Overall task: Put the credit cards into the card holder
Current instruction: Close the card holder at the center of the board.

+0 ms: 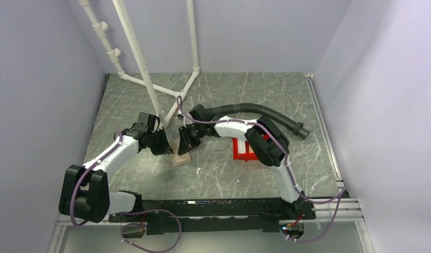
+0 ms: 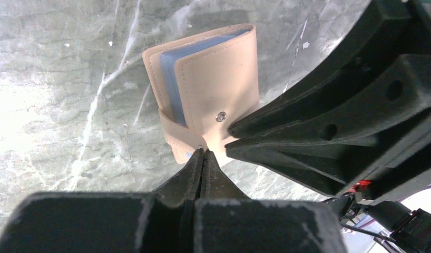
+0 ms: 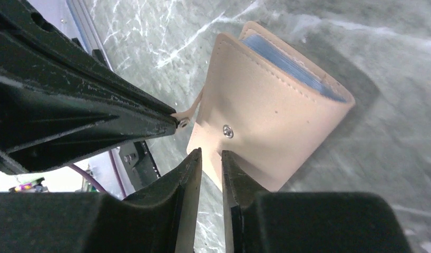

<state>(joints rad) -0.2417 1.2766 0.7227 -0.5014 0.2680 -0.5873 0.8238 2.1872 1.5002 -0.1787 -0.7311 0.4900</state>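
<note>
The tan card holder [image 1: 182,157] is folded shut between the two grippers, with blue inner pockets [image 2: 171,74] showing at its edge. My left gripper [image 2: 203,151] is shut on the holder's strap tab, right beside the small snap [image 2: 220,116]. In the right wrist view the same pinch shows at the left gripper [image 3: 177,123]. My right gripper [image 3: 211,153] stands open by a narrow gap at the card holder's [image 3: 266,116] near edge, gripping nothing. It appears as the right gripper [image 2: 229,138] in the left wrist view. No credit cards are in view.
A red plastic bin [image 1: 244,149] sits under the right arm's forearm. A white pipe frame [image 1: 150,79] stands at the back left. A black hose [image 1: 255,109] arcs across behind the right arm. A metal rail [image 1: 324,126] runs along the right table edge.
</note>
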